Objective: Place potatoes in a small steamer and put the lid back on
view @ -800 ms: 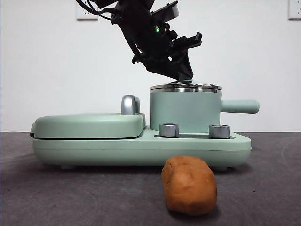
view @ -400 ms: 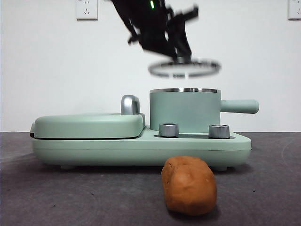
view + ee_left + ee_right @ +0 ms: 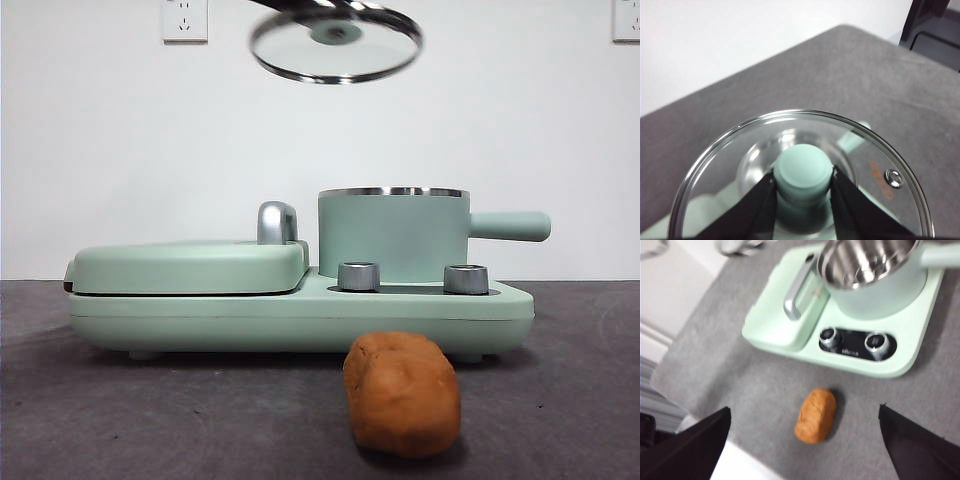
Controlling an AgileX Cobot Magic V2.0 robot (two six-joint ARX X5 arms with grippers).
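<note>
My left gripper (image 3: pixel 803 184) is shut on the mint-green knob (image 3: pixel 803 172) of the round glass lid (image 3: pixel 335 42), holding it tilted high above the table, up and left of the pot. The small steamer (image 3: pixel 393 232), a mint-green pot with a chrome rim and side handle (image 3: pixel 510 226), stands open on its base; its steel inside looks empty in the right wrist view (image 3: pixel 867 262). The orange-brown potato (image 3: pixel 402 393) lies on the table in front of the base. My right gripper (image 3: pixel 805 440) is open, high above the potato (image 3: pixel 815 415).
The mint-green cooker base (image 3: pixel 300 315) carries a flat griddle cover (image 3: pixel 190 265) with a chrome handle (image 3: pixel 277 222) and two chrome dials (image 3: pixel 360 276). The grey table's near edge (image 3: pixel 755 460) shows in the right wrist view. A white wall is behind.
The lid has been lifted off the pot and carried up and to the left by my left gripper. The arm has risen almost out of the front view. Potato and pot have not moved.
</note>
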